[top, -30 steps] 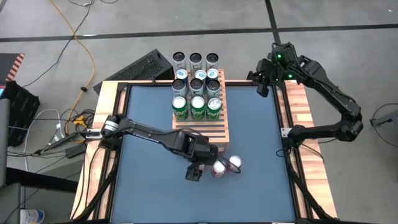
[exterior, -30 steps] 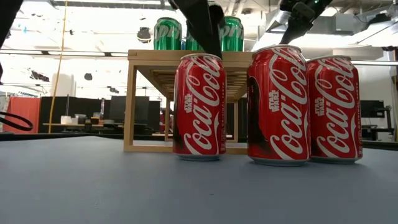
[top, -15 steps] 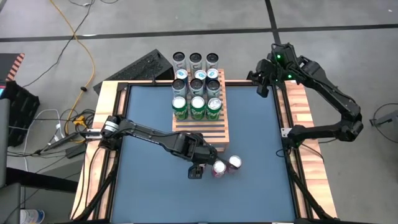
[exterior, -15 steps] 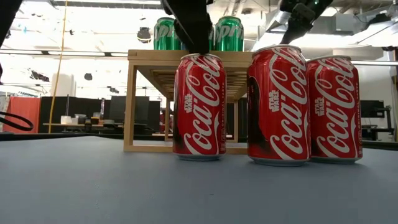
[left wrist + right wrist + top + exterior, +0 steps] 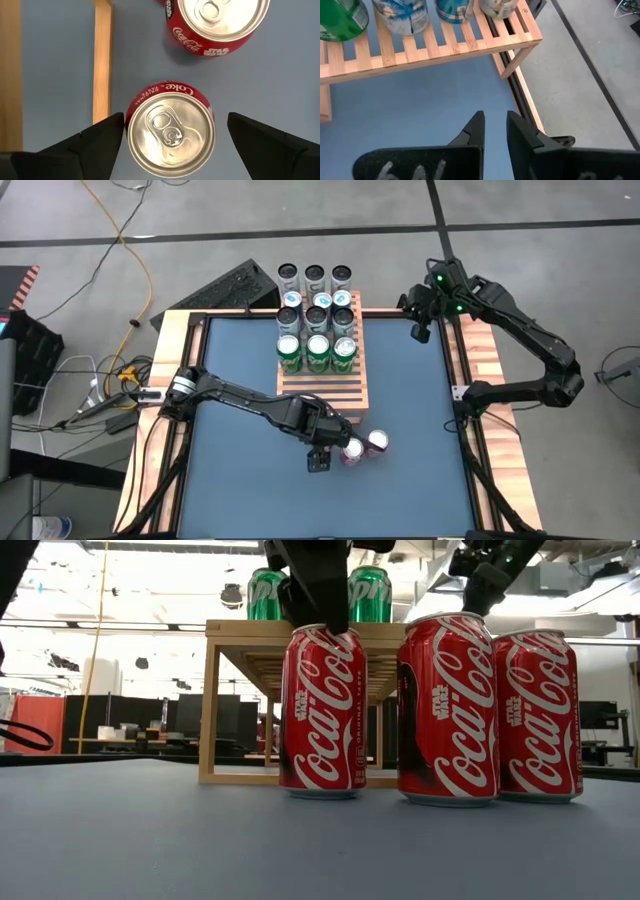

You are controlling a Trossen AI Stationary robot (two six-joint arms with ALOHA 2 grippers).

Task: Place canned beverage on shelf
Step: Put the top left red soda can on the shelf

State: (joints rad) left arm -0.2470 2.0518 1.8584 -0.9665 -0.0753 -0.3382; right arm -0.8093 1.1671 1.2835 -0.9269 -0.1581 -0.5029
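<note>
Your left gripper (image 5: pixel 171 131) hangs directly over a red cola can (image 5: pixel 170 132), fingers spread wide, the can between them but not gripped. Two more red cans (image 5: pixel 447 708) stand just beyond. The shelf (image 5: pixel 322 370) carries green cans (image 5: pixel 317 352) and teal-topped ones. Your right gripper (image 5: pixel 494 131) waits past the shelf's corner, fingers nearly together, holding nothing.
</note>
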